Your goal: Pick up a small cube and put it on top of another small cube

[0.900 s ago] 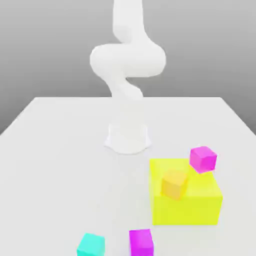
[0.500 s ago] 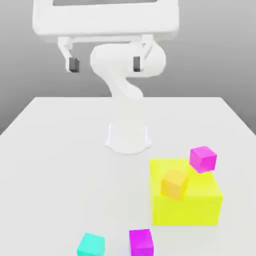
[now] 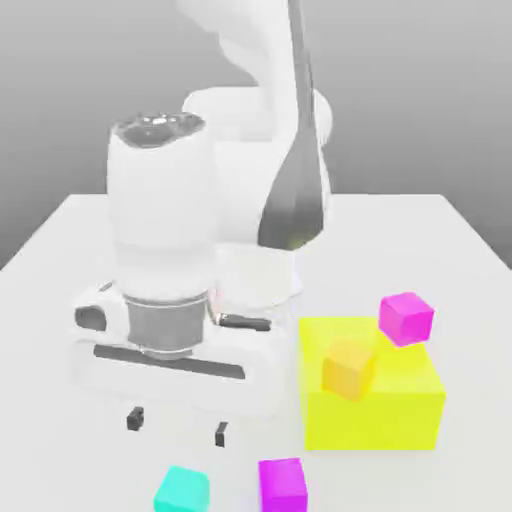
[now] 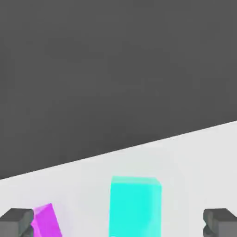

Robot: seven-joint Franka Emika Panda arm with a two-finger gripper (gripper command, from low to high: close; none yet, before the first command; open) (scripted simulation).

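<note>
1. Setting: a plain white table [image 3: 60,300] under a grey backdrop; in the hand view the tabletop ends at a dark background.
2. Arm: the white arm reaches toward the near edge of the table, its gripper [image 3: 177,426] pointing down. The jaws stand wide apart, the two dark fingertips [image 3: 134,418] well separated, with nothing between them.
3. Target: the cyan cube [image 3: 182,490] rests on the table at the near edge, below and slightly nearer the camera than the gripper. In the hand view the cyan cube [image 4: 135,206] lies between the two fingertips [image 4: 16,222] but not touched by them.
4. Neighbours: a magenta cube [image 3: 282,484] sits just beside the cyan one, on the exterior view's right. A large yellow block [image 3: 390,405] carries an orange cube [image 3: 349,367]; a second magenta cube [image 3: 406,318] sits at the block's far corner.
5. Step in hand (judgement): descent onto the cyan cube. Done well, the jaws stay fully parted, centred on the cube, with one finger passing cleanly through the gap beside the magenta neighbour; closing should wait until the pads flank the cube's sides.
6. Obscured: both near cubes are cut by the lower frame edge in the exterior view, and whether the far magenta cube rests on the block or behind it cannot be told.
</note>
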